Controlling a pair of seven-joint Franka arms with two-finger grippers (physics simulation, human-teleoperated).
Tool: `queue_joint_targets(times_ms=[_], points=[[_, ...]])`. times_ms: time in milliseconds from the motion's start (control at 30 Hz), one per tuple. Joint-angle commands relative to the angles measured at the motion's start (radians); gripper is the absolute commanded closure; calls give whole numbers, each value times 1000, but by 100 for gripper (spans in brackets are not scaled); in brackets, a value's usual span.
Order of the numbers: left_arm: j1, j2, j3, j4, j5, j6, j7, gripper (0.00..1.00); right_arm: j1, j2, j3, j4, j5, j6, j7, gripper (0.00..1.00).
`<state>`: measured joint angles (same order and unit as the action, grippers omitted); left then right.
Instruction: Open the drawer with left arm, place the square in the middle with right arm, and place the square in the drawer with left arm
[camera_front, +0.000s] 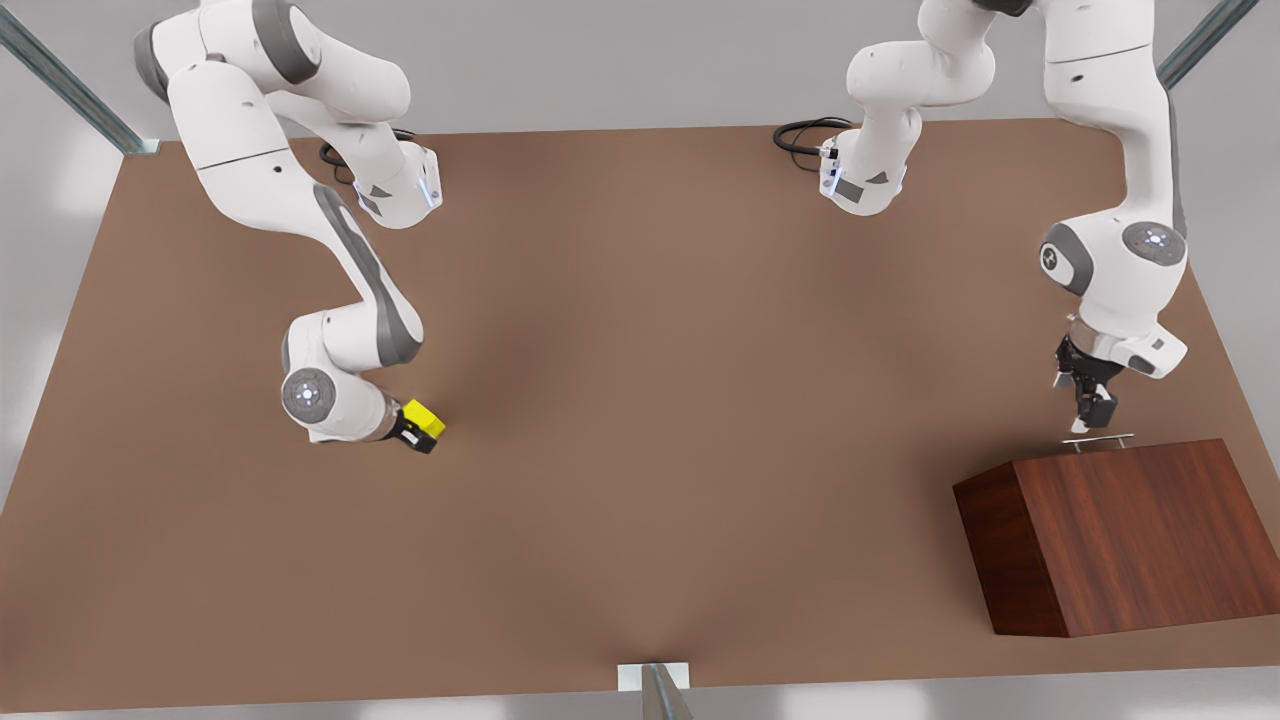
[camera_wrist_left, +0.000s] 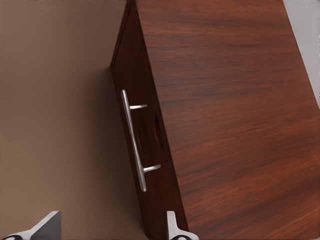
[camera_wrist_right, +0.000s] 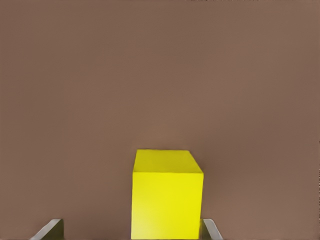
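Observation:
The square (camera_front: 424, 416) is a yellow cube on the brown table at the front view's left. My right gripper (camera_front: 414, 430) is low around it and open. In the right wrist view the square (camera_wrist_right: 167, 195) sits between the fingertips (camera_wrist_right: 209, 229), close to one and apart from the other. The drawer (camera_wrist_left: 146, 150) is shut, flush in its dark wood cabinet (camera_front: 1130, 530) at the front view's right. My left gripper (camera_front: 1090, 408) hangs open just above the drawer's silver handle (camera_front: 1098, 438). The handle (camera_wrist_left: 134, 140) lies ahead of the spread fingers (camera_wrist_left: 172, 227).
The middle (camera_front: 640, 400) of the tabletop is bare brown surface between the two arms. The arm bases (camera_front: 860, 180) stand at the table's far edge. The cabinet sits near the table's edge at the front view's right.

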<state>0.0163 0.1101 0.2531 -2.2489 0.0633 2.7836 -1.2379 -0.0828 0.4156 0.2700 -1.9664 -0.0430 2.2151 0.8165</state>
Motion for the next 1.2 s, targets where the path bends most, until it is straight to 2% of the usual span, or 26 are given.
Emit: queue_joint_targets(times_ms=[0,167,367,567,600,767,833,867,933,1167], points=[[-6,0,0,0,1,10,0,0,-2,0,0,0,0,0,-2,0],[5,37,0,15,3,33,0,0,-31,3,9,-48,0,38,-68,0],[34,65,0,15,7,57,0,0,-66,74,31,-43,5,84,-65,0],[42,103,0,23,0,59,0,0,-86,81,37,-65,5,94,-65,0],[43,105,0,25,1,59,2,0,-87,78,40,-124,5,182,-65,0],[63,128,-1,45,4,63,0,0,-87,80,66,-131,5,179,-46,0],[63,134,0,52,6,66,0,0,-97,80,66,-124,5,183,-45,7],[65,141,0,54,4,68,0,0,-97,78,66,-120,5,187,-43,17],[65,148,0,58,3,68,0,0,-92,78,66,-118,5,195,-43,23],[85,180,0,58,4,93,0,0,-89,89,64,-117,2,199,-43,24]])
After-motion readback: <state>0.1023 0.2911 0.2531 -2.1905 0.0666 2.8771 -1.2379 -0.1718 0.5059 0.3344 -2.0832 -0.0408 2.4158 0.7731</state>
